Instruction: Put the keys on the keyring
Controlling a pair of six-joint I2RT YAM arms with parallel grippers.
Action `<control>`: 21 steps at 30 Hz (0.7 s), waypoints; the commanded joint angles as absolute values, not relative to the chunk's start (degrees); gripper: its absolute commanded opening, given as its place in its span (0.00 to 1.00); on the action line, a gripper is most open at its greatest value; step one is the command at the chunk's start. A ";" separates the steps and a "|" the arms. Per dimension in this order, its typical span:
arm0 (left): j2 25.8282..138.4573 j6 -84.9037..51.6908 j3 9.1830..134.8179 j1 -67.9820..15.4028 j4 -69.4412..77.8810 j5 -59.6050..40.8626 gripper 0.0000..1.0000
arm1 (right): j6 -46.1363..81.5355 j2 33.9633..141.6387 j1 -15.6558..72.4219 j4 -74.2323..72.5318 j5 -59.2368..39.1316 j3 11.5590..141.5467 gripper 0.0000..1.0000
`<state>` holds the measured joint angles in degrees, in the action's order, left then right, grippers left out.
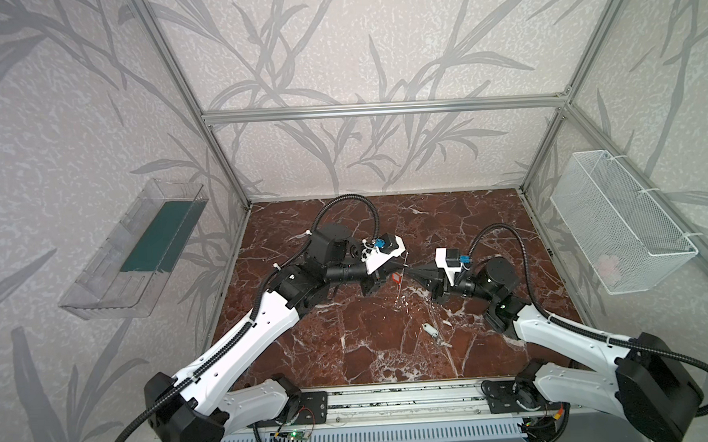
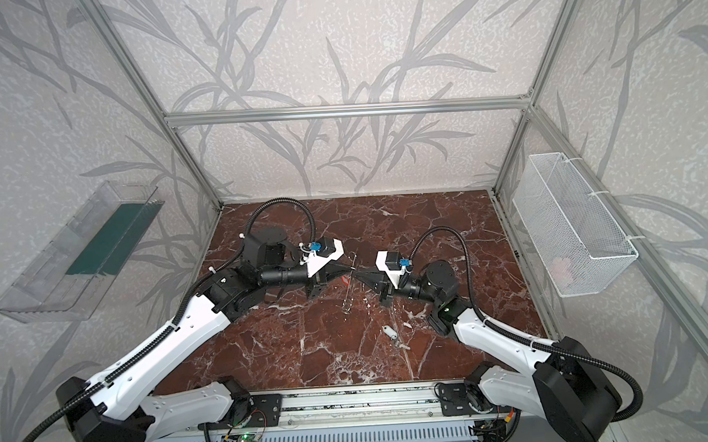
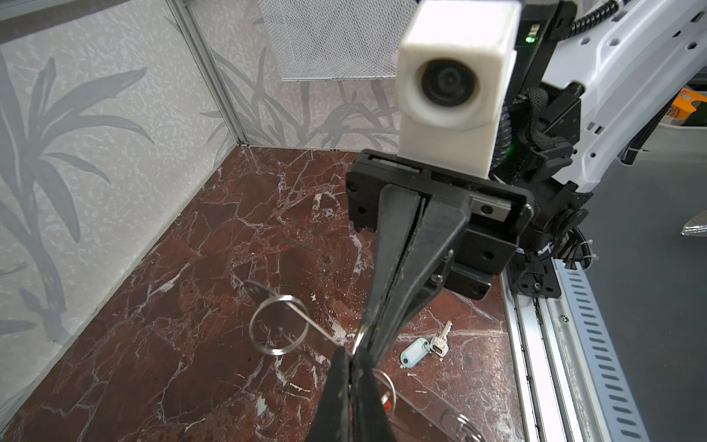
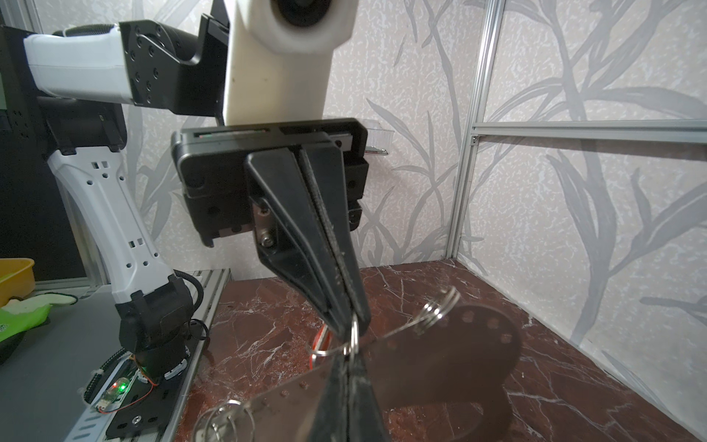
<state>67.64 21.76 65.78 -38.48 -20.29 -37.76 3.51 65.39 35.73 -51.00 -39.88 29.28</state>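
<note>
Both grippers meet tip to tip above the middle of the marble floor. The keyring [image 4: 440, 363] is a grey plate with small holes and split rings, held off the floor and seen edge-on in a top view [image 2: 348, 293]. My left gripper [image 3: 354, 354] is shut on an upright split ring [image 4: 354, 336] at the plate's edge. My right gripper [image 4: 348, 359] is shut at the same spot on the plate. The red-tagged key [image 3: 386, 402] hangs from a ring right beside the tips [image 1: 396, 277]. The white-tagged key [image 3: 415, 352] lies loose on the floor [image 1: 431, 330], nearer the front.
Two more split rings [image 3: 278, 324] [image 4: 225, 421] sit on the plate away from the grip. A white wire basket [image 1: 618, 224] hangs on the right wall and a clear bin [image 1: 137, 250] on the left. A metal rail [image 1: 394, 394] runs along the front edge.
</note>
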 commanded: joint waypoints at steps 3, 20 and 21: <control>70.74 27.74 73.73 -39.66 -32.41 -36.40 0.00 | -4.28 59.42 36.38 -38.40 -31.07 31.67 0.23; 85.14 37.21 98.51 -43.02 -62.29 -26.28 0.00 | -18.90 51.97 36.01 -18.46 -28.40 37.00 0.29; 85.33 37.21 98.89 -43.34 -62.38 -26.29 0.00 | -18.98 52.39 36.21 -18.46 -28.76 37.18 0.28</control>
<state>85.10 34.85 96.36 -42.57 -57.43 -27.62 -17.19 52.21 35.86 -20.23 -28.03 35.00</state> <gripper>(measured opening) 0.047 0.287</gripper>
